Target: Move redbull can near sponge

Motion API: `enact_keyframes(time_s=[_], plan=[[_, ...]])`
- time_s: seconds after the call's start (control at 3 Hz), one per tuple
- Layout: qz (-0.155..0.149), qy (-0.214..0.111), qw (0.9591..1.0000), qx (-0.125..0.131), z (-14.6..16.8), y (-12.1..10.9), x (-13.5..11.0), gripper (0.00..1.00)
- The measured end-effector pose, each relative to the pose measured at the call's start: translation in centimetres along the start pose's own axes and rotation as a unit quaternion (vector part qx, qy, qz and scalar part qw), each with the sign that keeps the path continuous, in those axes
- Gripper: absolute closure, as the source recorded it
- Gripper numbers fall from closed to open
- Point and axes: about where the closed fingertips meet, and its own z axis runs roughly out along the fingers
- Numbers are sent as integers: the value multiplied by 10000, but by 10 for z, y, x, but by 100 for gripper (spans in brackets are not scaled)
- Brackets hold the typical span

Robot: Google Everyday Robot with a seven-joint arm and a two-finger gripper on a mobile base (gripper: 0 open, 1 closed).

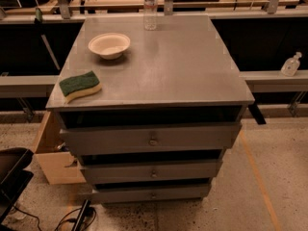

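I can read no text, brand or number from here. The label on the clear bottle point(150, 4) at the far edge of the counter point(192, 71) is too small for me to make out. The gripper is outside my camera view.
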Motion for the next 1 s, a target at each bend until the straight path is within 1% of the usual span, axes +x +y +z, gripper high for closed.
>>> enact_keyframes(time_s=[0.33, 0.67, 1.0], plan=[[-78, -50, 9999, 137, -29, 34, -7, 100], [283, 333, 9987, -243, -19, 88, 53, 100], [816, 1057, 9852, -1076, 8, 168, 157, 100]])
